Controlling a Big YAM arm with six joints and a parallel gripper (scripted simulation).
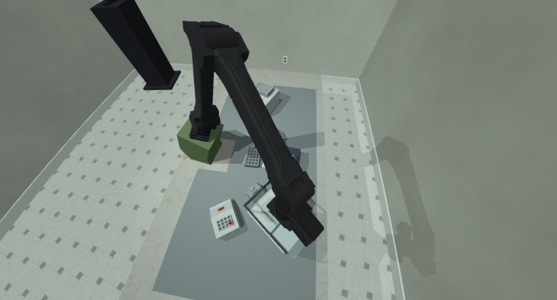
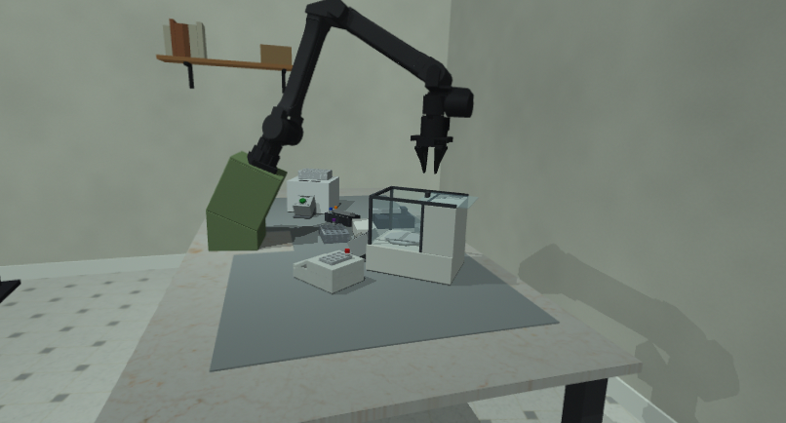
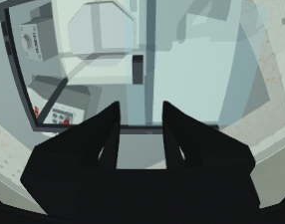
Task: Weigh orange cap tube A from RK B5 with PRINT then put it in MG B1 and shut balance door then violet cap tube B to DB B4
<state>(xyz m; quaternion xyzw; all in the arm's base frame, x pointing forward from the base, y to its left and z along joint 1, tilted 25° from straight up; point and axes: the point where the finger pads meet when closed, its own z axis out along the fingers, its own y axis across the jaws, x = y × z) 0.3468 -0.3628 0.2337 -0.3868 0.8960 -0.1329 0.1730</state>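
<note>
My gripper (image 2: 430, 172) (image 3: 141, 109) points down above the balance, fingertips apart and empty, clear of the glass. The balance (image 1: 265, 228) (image 2: 410, 261) stands level. Its top door pane (image 2: 473, 201) (image 3: 244, 74) is slid back past the box's rear, leaving the front of the top open; its dark handle (image 2: 427, 194) (image 3: 138, 70) is near mid-top. The pan (image 3: 80, 34) looks bare. An orange cap (image 2: 335, 207) shows at the black magnet block (image 2: 341, 217); its bore cannot be told. A violet cap (image 1: 255, 146) (image 2: 333, 220) shows at the rack (image 1: 252, 159) (image 2: 335, 233). PRINT and its lamp cannot be made out.
The dry block (image 1: 226, 220) (image 2: 330, 274) stands beside the balance with a red cap (image 1: 229, 222) (image 2: 346, 250) (image 3: 66, 122) in it. The mixer (image 2: 313, 192) is at the far left. A blue cap (image 2: 330, 209) shows beside the orange one. The dark spectrophotometer (image 1: 296, 154) is partly hidden.
</note>
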